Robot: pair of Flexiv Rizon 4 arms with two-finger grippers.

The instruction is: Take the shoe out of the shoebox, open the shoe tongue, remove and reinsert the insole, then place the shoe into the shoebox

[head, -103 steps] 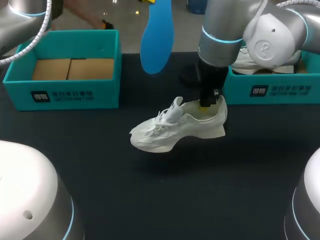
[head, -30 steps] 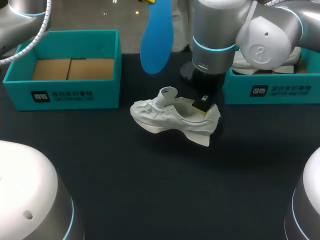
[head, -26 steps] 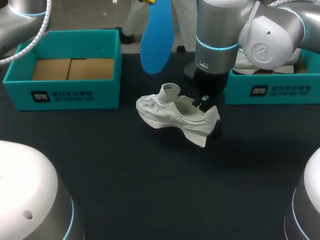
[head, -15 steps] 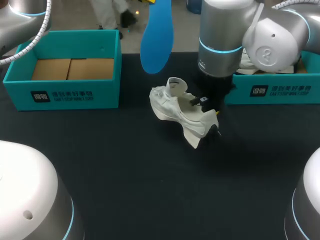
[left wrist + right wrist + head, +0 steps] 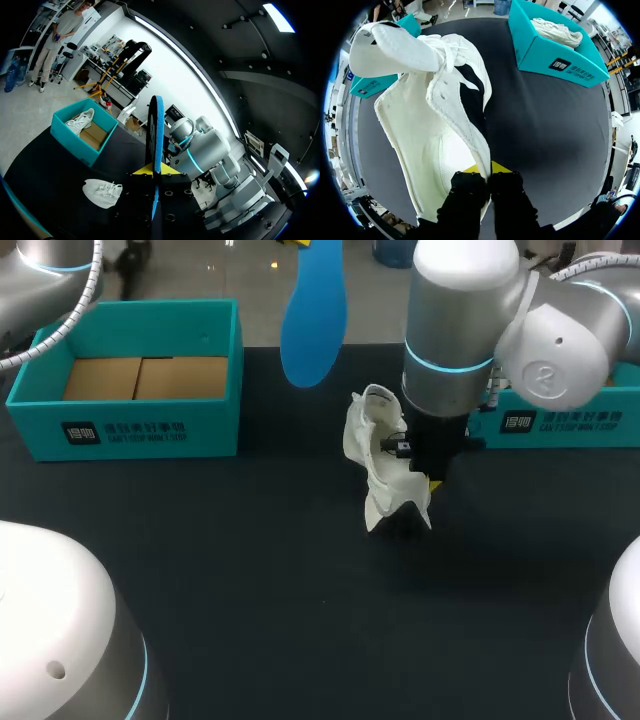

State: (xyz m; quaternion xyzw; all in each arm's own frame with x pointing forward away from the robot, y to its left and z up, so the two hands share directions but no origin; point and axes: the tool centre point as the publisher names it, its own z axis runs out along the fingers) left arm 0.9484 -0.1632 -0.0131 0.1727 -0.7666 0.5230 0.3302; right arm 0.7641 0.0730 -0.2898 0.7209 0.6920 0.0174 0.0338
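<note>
over the middle of the table [image 5: 250,600], right gripper [image 5: 487,169] clamps the heel collar of the shoe [image 5: 380,455], tongue open; left gripper [image 5: 155,171] pinches the blue insole [image 5: 314,315] aloft. judged reinsertion step: next, guide insole tip into the shoe mouth

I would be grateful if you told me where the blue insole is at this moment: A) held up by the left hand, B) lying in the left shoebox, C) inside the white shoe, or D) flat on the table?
A: the blue insole is pinched upright in the left hand, well apart from the white shoe.
</note>
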